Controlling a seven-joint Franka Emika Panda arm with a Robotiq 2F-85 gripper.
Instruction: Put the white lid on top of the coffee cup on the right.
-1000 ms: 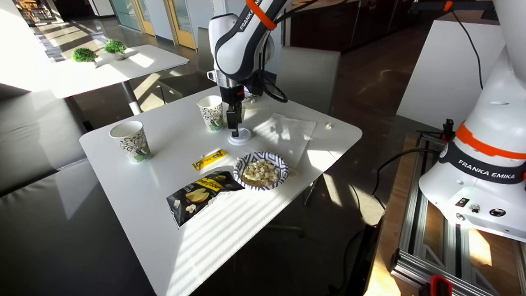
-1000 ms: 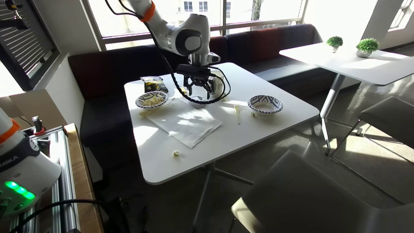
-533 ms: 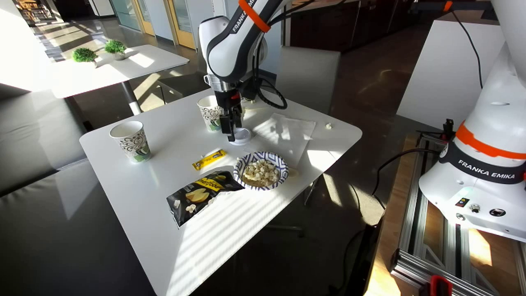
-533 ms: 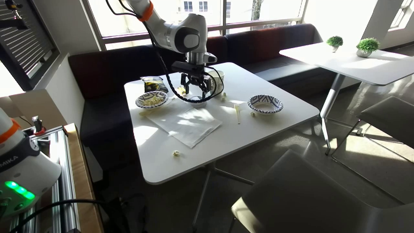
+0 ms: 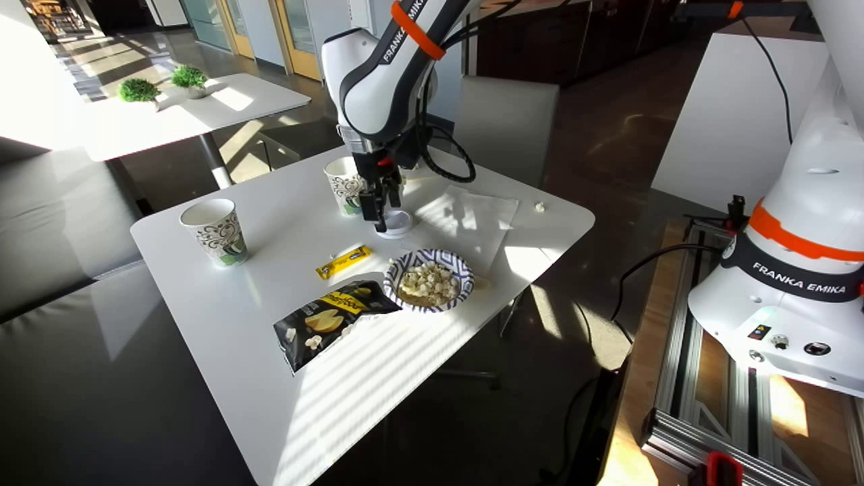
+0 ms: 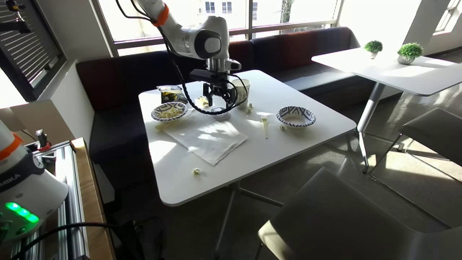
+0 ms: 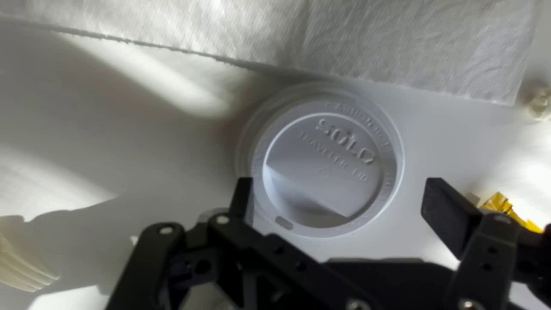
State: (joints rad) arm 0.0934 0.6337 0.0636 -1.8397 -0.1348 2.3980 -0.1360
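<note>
In an exterior view I see a white, round-cornered worktop [image 5: 277, 398] striped with slanting sunlight [image 5: 358, 385], and wood-framed doors [image 5: 301, 30] well beyond its far edge. In an exterior view, a padded bench [image 6: 108, 79] with a dark blue and red back runs past the worktop's far edge, below bright windows [image 6: 310, 12] beside a grey wall [image 6: 77, 29]. Beyond the worktop's right-hand corner stands a second white table [image 6: 361, 65] bearing two potted green plants [image 6: 409, 50]. A grey chair [image 6: 335, 216] stands near the closest edge, on a shiny floor [image 6: 310, 159] patched with sun.
</note>
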